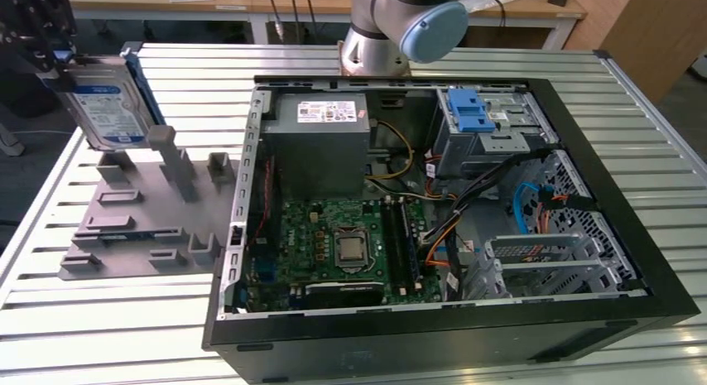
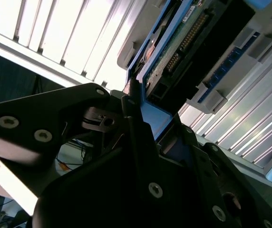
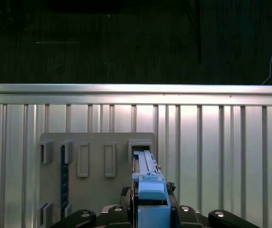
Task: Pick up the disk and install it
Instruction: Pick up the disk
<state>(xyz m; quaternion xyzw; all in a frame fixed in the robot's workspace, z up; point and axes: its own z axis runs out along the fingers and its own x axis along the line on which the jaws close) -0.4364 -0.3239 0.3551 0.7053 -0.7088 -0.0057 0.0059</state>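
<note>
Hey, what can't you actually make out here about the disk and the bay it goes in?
Exterior view: the gripper is cut off by the picture's left edge.
Exterior view: a post of the grey holder covers the disk's lower corner; seated or lifted clear, unclear.
First wrist view: the disk is edge-on, so its label face is hidden.
Exterior view: the drive cage's inside is blocked by its own metal walls.

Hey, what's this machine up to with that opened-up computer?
The robot arm has its gripper clamped on the top edge of the disk, a hard drive in a blue carrier frame. It holds the drive upright over the grey parts rack at the exterior view's left. The open computer case sits beside the rack, and the disk is not yet in it.
</note>
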